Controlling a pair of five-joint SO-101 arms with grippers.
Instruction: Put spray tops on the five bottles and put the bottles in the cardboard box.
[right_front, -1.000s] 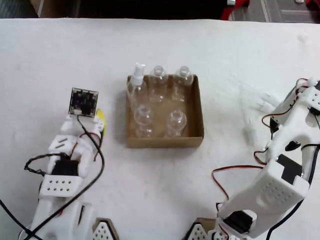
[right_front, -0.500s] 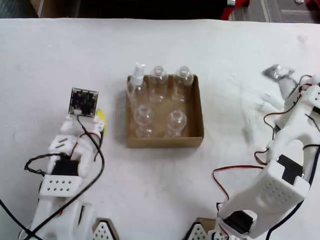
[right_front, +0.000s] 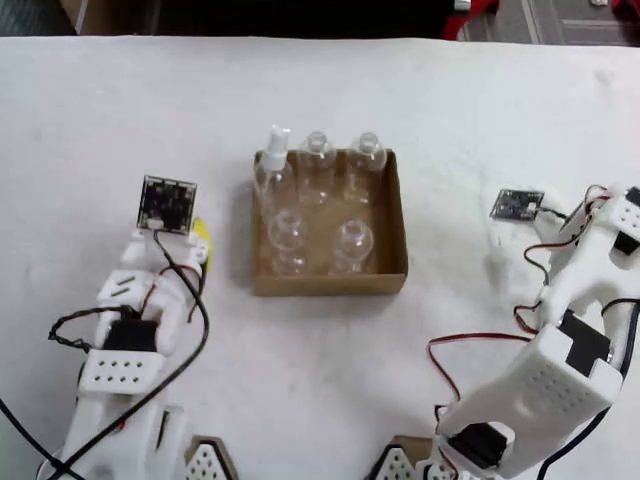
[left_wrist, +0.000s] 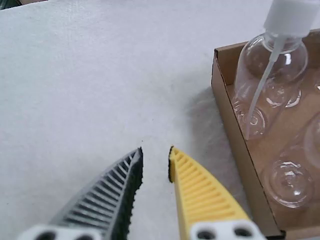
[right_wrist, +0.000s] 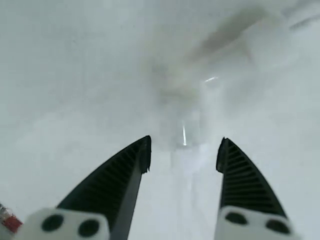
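white perforated plastic arms (right_front: 120, 370) carry black and red cables (right_front: 206, 322) — left gripper (left_wrist: 155, 150) is ribbed grey and yellow, right gripper (right_wrist: 185, 140) black.

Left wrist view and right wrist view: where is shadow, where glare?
Left wrist view: the box throws a soft shadow on the cloth beside its wall; the capped bottle carries small glints. Right wrist view: one thin bright streak ahead of the right hand; its source is unclear.

Box (right_front: 397, 225) brown cardboard; bottles (right_front: 352, 243) clear, one spray top (right_front: 277, 140) white. L gripper (left_wrist: 155, 156): grey + yellow ribbed fingers. R gripper (right_wrist: 184, 147): both black, ribbed.
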